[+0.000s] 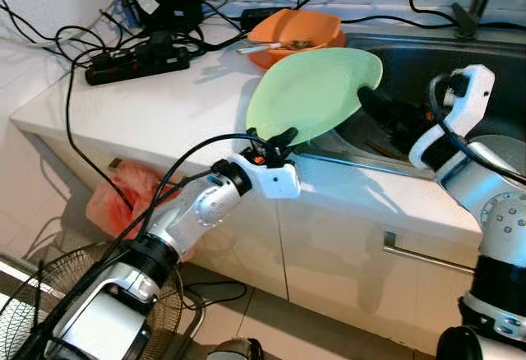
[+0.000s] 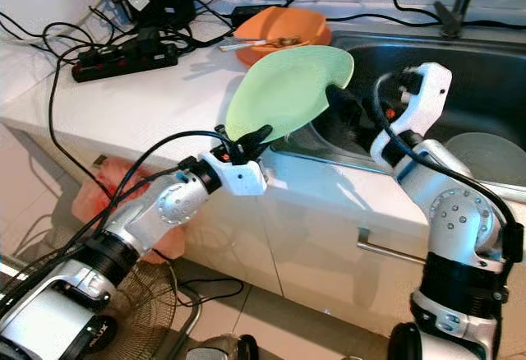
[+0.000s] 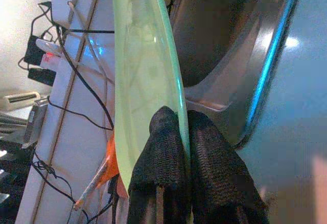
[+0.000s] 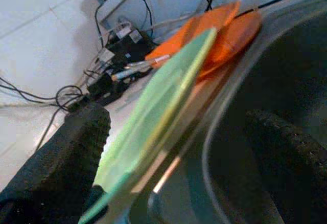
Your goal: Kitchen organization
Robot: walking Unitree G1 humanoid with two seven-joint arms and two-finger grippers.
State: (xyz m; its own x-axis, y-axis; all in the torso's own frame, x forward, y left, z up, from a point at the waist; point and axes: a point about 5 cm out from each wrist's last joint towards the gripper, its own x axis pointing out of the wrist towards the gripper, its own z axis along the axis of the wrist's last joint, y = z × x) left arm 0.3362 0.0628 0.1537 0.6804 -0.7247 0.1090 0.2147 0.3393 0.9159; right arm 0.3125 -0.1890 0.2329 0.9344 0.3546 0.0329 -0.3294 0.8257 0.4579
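The white table (image 1: pixel 156 97) runs along the wall, with a steel sink (image 2: pixel 493 72) set into it on the robot's right. Over the sink's near rim, tilted on edge, hangs a pale green plate (image 1: pixel 316 93). The left end effector (image 1: pixel 275 146) is clenched on the plate's lower rim, its two black fingers (image 3: pixel 166 152) pinching only a narrow strip of it. The right end effector (image 2: pixel 345 109) sits at the plate's far edge over the sink, fingers spread with the rim between them, not gripping.

The main risk, as I judge it, is the thin edge pinch: the plate could pivot or slip out and drop into the sink or onto the floor. Behind it lie an orange dish (image 1: pixel 300 31) holding cutlery (image 1: pixel 267 45), and a power strip (image 1: pixel 136 62) with tangled cables (image 1: pixel 49 39); a wide swing could knock those.
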